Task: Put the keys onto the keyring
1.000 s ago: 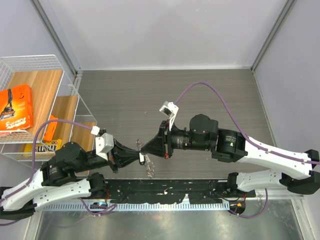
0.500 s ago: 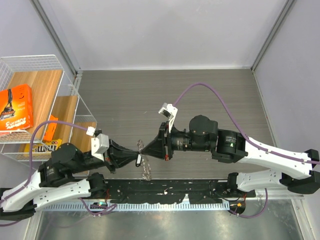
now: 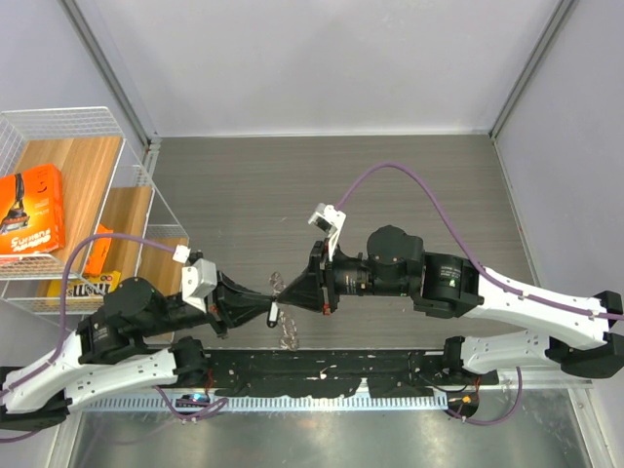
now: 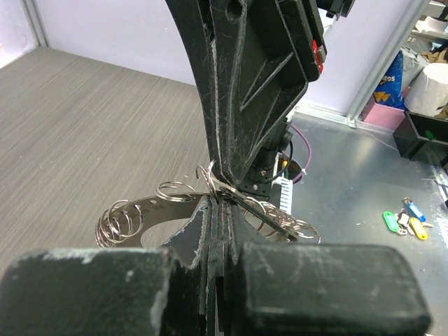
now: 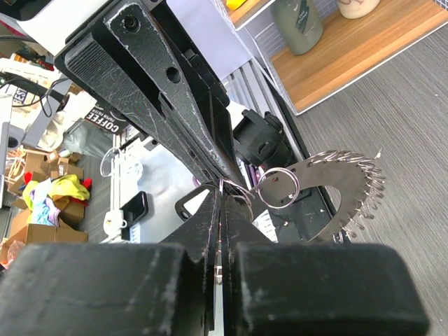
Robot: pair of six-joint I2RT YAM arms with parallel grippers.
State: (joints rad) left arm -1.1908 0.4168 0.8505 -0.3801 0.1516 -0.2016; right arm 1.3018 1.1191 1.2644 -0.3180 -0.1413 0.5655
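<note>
My two grippers meet tip to tip above the near middle of the table. My left gripper (image 3: 270, 311) is shut on the keyring (image 4: 150, 210), a flat silvery ring-shaped plate with several wire loops through its rim. The wire loops (image 5: 364, 183) bristle along its rim like teeth. My right gripper (image 3: 281, 296) is shut on a thin silvery key (image 5: 219, 210) that shows edge-on between its fingers, its tip touching a wire loop (image 5: 277, 187) on the keyring. Part of the keyring hangs below the tips (image 3: 289, 333). A black key tag hangs at the tips.
A white wire basket (image 3: 136, 171) stands at the left edge with an orange box (image 3: 31, 210) and wooden boards in it. A black rail (image 3: 322, 369) runs along the near edge between the arm bases. Grey walls close the back and sides.
My left gripper drew back a little to the left, then eased forward again. My right gripper has barely moved. Both stay shut, tip to tip.
</note>
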